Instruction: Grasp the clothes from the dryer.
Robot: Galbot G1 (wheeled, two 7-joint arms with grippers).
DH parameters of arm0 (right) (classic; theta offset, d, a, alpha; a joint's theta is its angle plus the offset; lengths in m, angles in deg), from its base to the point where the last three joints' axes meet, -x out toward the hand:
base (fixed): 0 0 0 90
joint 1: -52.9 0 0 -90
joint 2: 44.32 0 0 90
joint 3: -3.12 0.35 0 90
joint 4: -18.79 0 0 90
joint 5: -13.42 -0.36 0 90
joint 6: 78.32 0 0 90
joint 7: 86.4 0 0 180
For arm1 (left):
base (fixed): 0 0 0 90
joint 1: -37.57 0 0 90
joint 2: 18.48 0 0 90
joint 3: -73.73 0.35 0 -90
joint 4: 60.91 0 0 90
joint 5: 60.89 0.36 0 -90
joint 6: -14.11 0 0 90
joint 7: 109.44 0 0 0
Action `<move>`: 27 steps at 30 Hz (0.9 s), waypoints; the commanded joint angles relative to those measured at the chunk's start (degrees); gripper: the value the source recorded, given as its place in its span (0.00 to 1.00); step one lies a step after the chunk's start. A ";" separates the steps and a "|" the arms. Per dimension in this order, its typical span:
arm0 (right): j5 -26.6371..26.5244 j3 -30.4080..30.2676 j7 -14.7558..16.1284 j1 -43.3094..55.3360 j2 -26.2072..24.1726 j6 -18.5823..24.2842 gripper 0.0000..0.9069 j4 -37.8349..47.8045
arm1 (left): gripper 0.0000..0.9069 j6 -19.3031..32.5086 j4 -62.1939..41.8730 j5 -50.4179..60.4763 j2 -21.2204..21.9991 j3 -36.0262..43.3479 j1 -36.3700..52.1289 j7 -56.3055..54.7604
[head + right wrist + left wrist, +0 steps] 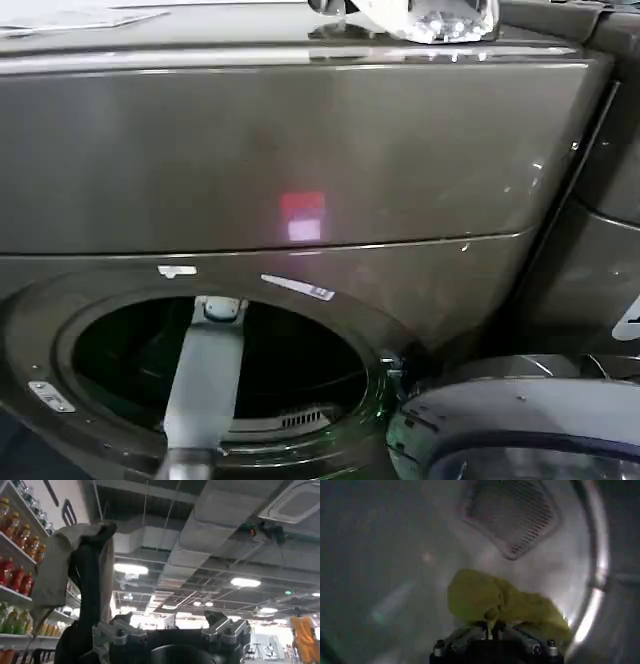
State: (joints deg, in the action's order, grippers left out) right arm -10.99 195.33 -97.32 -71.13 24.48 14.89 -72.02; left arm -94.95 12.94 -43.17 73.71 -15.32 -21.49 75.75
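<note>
A: Head view, largest first: what do we mark?

B: We mark the dryer (300,190), bronze-grey, its round porthole open low in the frame. Our left arm (203,385) runs in through that opening, so the left gripper works inside the drum. The door (520,420) hangs swung aside toward our right.

A: And within the drum?

B: Left wrist view: we see the pale drum wall (395,555), a perforated vent panel (512,515) at the back, then the clothes (495,597), a small yellow-green bundle lying on the drum floor. It sits directly ahead of the left gripper (491,628), touching its tips.

A: How do the jaws stand?

B: They appear drawn together on a fold at the bundle's near edge, pinching it. The bundle's longer run lies across the jaws, spreading toward the bright drum rim (592,580).

A: The other arm?

B: Our right gripper (175,630) is idle, pointed at the ceiling, jaws spread and holding nothing. We judge the left arm the only one placed to withdraw the bundle, straight back through the porthole.
</note>
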 commanded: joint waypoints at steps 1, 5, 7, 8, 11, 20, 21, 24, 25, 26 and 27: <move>-2.36 0.54 -1.84 0.27 -0.21 -2.20 1.00 -0.97 | 0.00 -2.28 3.21 -10.56 2.80 0.63 -2.85 -10.84; -2.22 -0.21 -1.50 0.16 -0.01 -0.22 1.00 -0.46 | 0.00 -2.38 3.53 -10.80 2.80 0.97 -3.33 -10.44; -1.84 -0.24 -1.52 0.10 0.16 -0.43 1.00 -0.33 | 0.00 -2.34 3.59 -10.80 2.80 1.01 -3.38 -10.19; -1.62 -0.18 -1.59 0.11 0.13 -0.34 1.00 -0.26 | 0.00 -2.37 3.58 -10.79 2.80 1.11 -3.34 -10.01; -1.67 -0.04 -1.65 0.12 0.02 -0.35 1.00 -0.19 | 0.00 -2.49 3.84 -10.82 2.80 1.52 -3.27 -9.60; -1.71 -0.11 -1.76 0.10 0.00 -0.61 1.00 -0.18 | 0.00 -2.60 4.12 -10.82 2.80 1.66 -3.00 -8.98; -1.71 -0.11 -1.75 0.06 0.02 -0.51 1.00 -0.14 | 0.00 -2.61 4.12 -10.84 2.80 1.66 -2.93 -8.97; -2.41 0.10 -1.78 0.16 0.13 -0.85 1.00 -0.59 | 0.00 -2.63 4.14 -10.83 2.80 1.72 -2.83 -8.85; -2.47 0.16 -1.85 0.19 0.10 -1.01 1.00 -0.66 | 0.00 -2.62 4.18 -10.86 2.80 1.76 -2.84 -8.85; -2.47 0.27 -2.02 0.23 0.07 -1.46 1.00 -0.81 | 0.00 -2.65 4.23 -10.87 2.80 1.74 -2.85 -8.79; -2.47 0.28 -2.25 0.24 0.06 -1.65 1.00 -0.91 | 0.00 -2.65 4.27 -10.89 2.80 1.74 -2.89 -8.70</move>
State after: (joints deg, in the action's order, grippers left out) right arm -13.05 195.44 -99.05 -71.05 24.46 14.17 -72.48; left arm -97.45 16.91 -53.41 73.71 -13.64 -24.22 67.38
